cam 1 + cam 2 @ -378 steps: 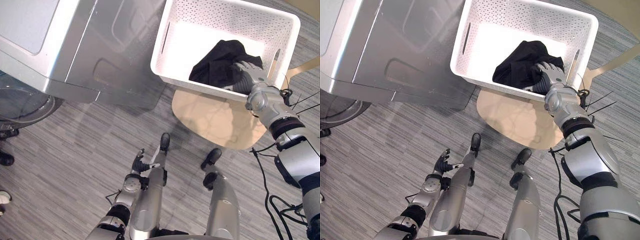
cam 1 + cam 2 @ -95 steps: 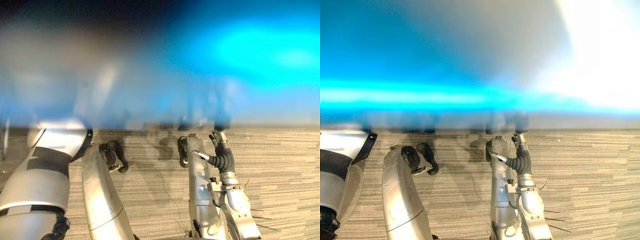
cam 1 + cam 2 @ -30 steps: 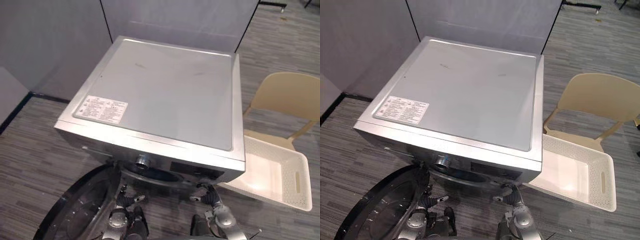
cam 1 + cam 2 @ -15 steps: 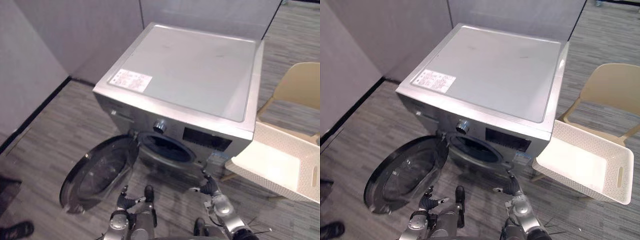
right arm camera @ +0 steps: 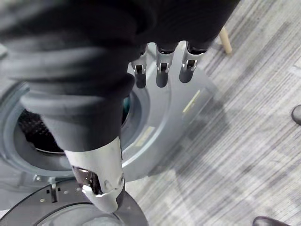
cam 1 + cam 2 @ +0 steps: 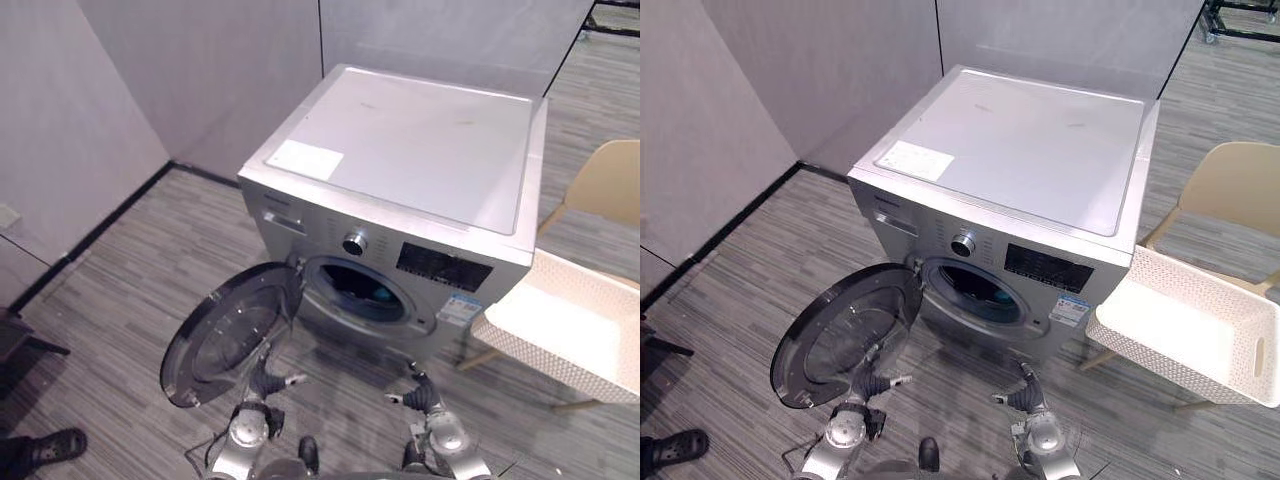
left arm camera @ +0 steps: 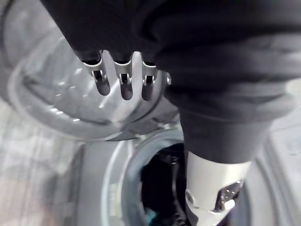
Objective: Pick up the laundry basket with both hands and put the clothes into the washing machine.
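The washing machine [image 6: 400,170] is standing mid-frame, its door [image 6: 230,335] hanging open at lower left — the laundry basket [image 6: 1200,295] is sitting at right. Along the bottom edge, the left hand [image 6: 262,380] and right hand [image 6: 420,395] are hanging loose-fingered, empty.

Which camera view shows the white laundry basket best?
The right eye view. There the laundry basket shows nearly whole, with its bare white bottom and a handle slot in its right end wall. In the left eye view, the picture's edge cuts off that right end, so only part of the bottom shows.
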`<state>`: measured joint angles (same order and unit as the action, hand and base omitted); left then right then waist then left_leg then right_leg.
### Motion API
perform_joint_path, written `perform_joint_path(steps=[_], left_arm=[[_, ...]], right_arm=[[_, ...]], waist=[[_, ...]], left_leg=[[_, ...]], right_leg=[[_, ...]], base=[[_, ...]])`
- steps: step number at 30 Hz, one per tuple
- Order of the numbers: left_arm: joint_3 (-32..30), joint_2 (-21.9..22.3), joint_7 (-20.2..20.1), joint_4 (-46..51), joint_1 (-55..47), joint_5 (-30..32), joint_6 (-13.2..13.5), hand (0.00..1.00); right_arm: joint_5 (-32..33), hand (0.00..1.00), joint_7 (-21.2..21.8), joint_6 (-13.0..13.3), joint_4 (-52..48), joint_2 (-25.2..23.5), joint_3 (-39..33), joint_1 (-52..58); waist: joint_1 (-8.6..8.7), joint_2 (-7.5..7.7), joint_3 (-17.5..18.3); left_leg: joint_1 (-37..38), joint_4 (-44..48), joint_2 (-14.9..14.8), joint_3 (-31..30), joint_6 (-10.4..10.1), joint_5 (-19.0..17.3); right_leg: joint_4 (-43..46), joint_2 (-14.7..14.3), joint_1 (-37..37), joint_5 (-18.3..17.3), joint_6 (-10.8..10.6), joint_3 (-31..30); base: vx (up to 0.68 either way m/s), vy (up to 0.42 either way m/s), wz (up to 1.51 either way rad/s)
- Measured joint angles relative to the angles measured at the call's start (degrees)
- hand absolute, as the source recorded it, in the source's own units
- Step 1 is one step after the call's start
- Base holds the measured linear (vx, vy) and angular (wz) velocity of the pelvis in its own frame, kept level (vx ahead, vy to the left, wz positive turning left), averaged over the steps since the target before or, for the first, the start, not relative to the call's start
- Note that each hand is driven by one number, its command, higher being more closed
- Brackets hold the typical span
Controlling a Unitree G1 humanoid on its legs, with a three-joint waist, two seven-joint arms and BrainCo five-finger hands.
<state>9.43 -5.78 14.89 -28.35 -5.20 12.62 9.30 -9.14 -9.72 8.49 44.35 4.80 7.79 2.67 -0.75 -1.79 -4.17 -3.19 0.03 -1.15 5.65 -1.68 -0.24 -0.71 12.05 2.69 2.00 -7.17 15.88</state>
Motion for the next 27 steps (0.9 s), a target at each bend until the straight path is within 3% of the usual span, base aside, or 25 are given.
perform_joint_path(steps=[4, 9, 15, 20, 22, 23, 24, 27], left_arm=[[-4.31, -1.51, 0.67, 7.63, 1.02, 2.93, 0.23, 0.0], [-13.75, -9.1, 4.3, 8.31, 4.82, 2.8, 0.69, 0.0], [-18.54, -15.73, 4.38, -0.43, 6.91, 1.42, 0.54, 0.0], [-19.19, -21.03, 3.15, -13.02, 9.93, 0.29, -0.18, 0.0], [-19.22, -22.15, 2.04, -15.51, 11.25, 0.29, -0.29, 0.0], [-19.21, -22.54, 1.26, -16.96, 11.89, 0.29, -0.34, 0.0], [-19.2, -22.72, 1.08, -18.61, 13.4, 0.3, -0.4, 0.0], [-20.3, -23.41, 1.24, -21.2, 17.06, 0.43, -1.0, 0.0]], right_arm=[[0.02, 0.0, 0.15, -0.13, 1.65, 0.27, -0.01, 0.56], [0.02, 0.0, 1.83, -0.4, 2.9, 0.65, 0.09, -0.15], [0.0, 0.0, 2.49, -1.93, 6.69, 1.0, 0.12, -1.38], [0.0, 0.0, 2.53, -2.44, 10.22, 1.29, 0.23, -1.64], [0.0, 0.0, 2.49, -2.44, 10.91, 1.27, 0.51, -3.0], [0.0, 0.0, 2.39, -2.4, 10.97, 1.22, 0.55, -4.04], [0.0, 0.0, 2.32, -2.4, 11.02, 1.19, 0.55, -5.64], [0.06, 0.0, 2.0, -2.35, 11.04, 1.14, 0.5, -8.33]], waist=[[0.19, 0.08, 0.76], [0.01, 0.72, 1.57], [-0.16, 1.92, 1.75], [-0.25, 3.81, 0.95], [-0.36, 5.5, 0.76], [-0.39, 5.76, -0.07], [-0.45, 7.19, -1.68], [-1.21, 8.44, -4.75]], left_leg=[[1.77, -2.16, -0.39, -0.55, -0.18, 1.26], [5.15, -3.75, -1.12, -1.12, -0.86, 1.79], [6.25, -4.44, -1.1, -1.09, -0.79, 1.97], [5.24, -5.35, -1.1, -0.86, -0.84, 2.14], [2.47, -5.34, -1.12, -0.89, -1.03, 2.24], [0.3, -5.3, -1.21, -0.83, -1.29, 2.77], [-0.98, -4.81, -1.26, -0.81, -1.02, 3.19], [-5.08, -2.87, -1.72, -0.32, -0.71, 3.5]], right_leg=[[-2.53, -0.98, -2.06, 1.46, 0.14, 0.74], [-4.24, -2.07, -5.67, 1.76, 0.25, 1.49], [-4.94, -2.25, -6.69, 2.17, 0.43, 1.36], [-5.1, -2.29, -4.78, 1.96, 0.76, 0.99], [-4.98, -2.43, -1.82, 2.22, 1.09, 0.11], [-4.95, -2.73, 0.26, 2.48, 1.3, -0.55], [-4.93, -2.87, 1.4, 3.46, 1.5, -1.31], [-4.91, -3.35, 4.95, 4.83, 1.95, -2.02]], base=[[-0.02, -0.033, 0.02], [0.0, -0.027, 0.04], [0.0, 0.0, 0.0], [-0.05, -0.008, -0.03], [-0.05, -0.008, -0.11], [-0.02, -0.011, -0.12], [-0.01, -0.005, -0.11], [0.0, -0.007, -0.12]])
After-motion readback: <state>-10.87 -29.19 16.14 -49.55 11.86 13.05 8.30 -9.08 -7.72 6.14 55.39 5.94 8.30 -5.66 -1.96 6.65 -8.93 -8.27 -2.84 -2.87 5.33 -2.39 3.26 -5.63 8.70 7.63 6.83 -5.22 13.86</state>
